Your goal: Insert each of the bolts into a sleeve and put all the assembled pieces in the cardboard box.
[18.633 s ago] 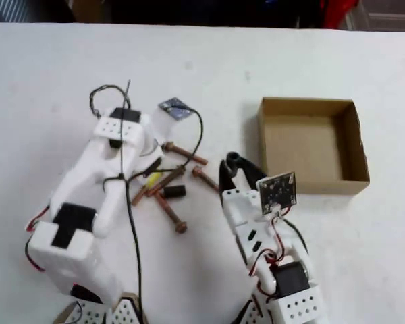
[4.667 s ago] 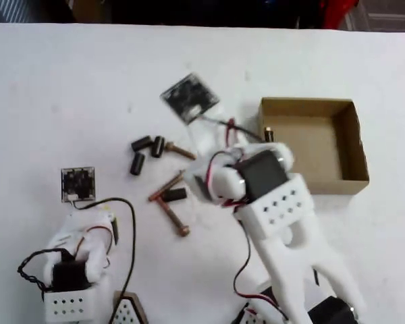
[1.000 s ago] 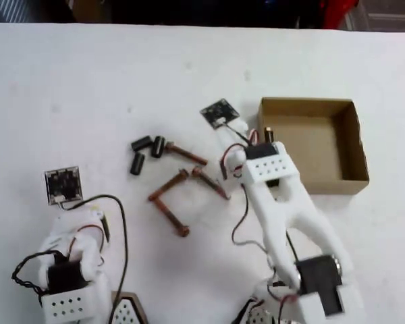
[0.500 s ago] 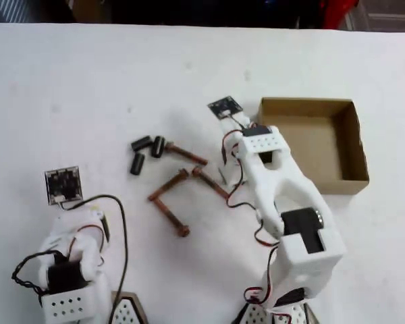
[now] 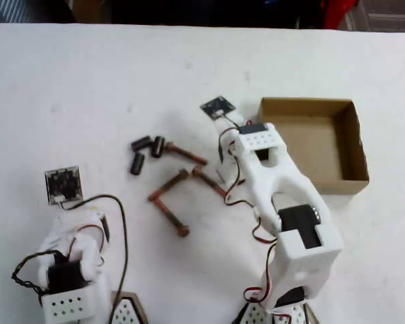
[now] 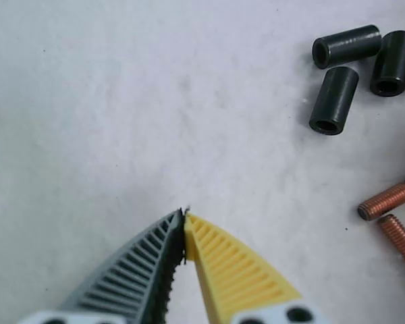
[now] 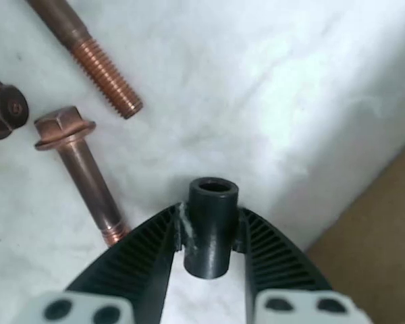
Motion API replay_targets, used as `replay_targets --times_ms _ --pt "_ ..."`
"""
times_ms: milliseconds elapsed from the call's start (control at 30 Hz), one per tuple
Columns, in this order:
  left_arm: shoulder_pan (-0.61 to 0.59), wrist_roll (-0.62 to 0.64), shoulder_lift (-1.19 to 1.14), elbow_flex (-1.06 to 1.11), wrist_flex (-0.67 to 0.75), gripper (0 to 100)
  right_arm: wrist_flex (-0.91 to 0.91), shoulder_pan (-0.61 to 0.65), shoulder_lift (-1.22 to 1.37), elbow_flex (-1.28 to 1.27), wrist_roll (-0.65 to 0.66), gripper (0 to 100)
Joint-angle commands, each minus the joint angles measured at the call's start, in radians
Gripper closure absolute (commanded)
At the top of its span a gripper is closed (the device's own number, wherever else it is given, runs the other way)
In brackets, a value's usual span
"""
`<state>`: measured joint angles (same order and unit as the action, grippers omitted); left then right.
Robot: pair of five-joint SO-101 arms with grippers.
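My right gripper (image 7: 211, 217) is shut on a black sleeve (image 7: 211, 229), held upright just above the table. A copper bolt (image 7: 81, 165) lies close beside it, and a second bolt (image 7: 88, 54) lies farther off. The cardboard box (image 7: 381, 229) is right beside this gripper. In the high view the right arm (image 5: 258, 143) sits at the left wall of the box (image 5: 354, 145). Several bolts (image 5: 169, 184) lie left of it. My left gripper (image 6: 184, 219) is shut on nothing over bare table, with three loose sleeves (image 6: 333, 100) and two bolt tips (image 6: 388, 201) beyond it.
The left arm (image 5: 67, 266) is folded at the table's front left corner. Three sleeves (image 5: 142, 144) lie in a cluster at mid-table, one touching a bolt (image 5: 185, 154). The table's far half and left side are bare white.
The right arm has barely moved, and the wrist stayed beside the box's left wall. The left arm has kept still.
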<state>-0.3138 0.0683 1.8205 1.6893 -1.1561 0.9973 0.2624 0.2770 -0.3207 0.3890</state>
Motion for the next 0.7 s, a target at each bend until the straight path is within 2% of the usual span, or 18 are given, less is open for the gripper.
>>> replay_targets --times_ms 0,167,300,400,533,667 --pt "-0.001 -0.008 0.007 -0.025 0.031 98 0.016 -0.008 0.002 0.052 0.014 88.9" --pt "-0.001 -0.008 0.007 -0.025 0.031 98 0.062 0.007 0.002 0.052 0.015 89.8" --pt "-0.001 -0.008 0.007 -0.025 0.031 98 0.065 0.002 0.002 0.052 0.015 98.8" --pt "-0.001 -0.008 0.007 -0.025 0.031 98 0.065 -0.001 0.002 0.052 0.015 96.4" --pt "-0.001 -0.008 0.007 -0.025 0.031 97 0.077 -0.001 -0.019 0.063 0.015 98.1" --pt "-0.001 -0.008 0.007 -0.025 0.031 97 0.196 -0.001 -0.094 0.124 0.015 98.2"
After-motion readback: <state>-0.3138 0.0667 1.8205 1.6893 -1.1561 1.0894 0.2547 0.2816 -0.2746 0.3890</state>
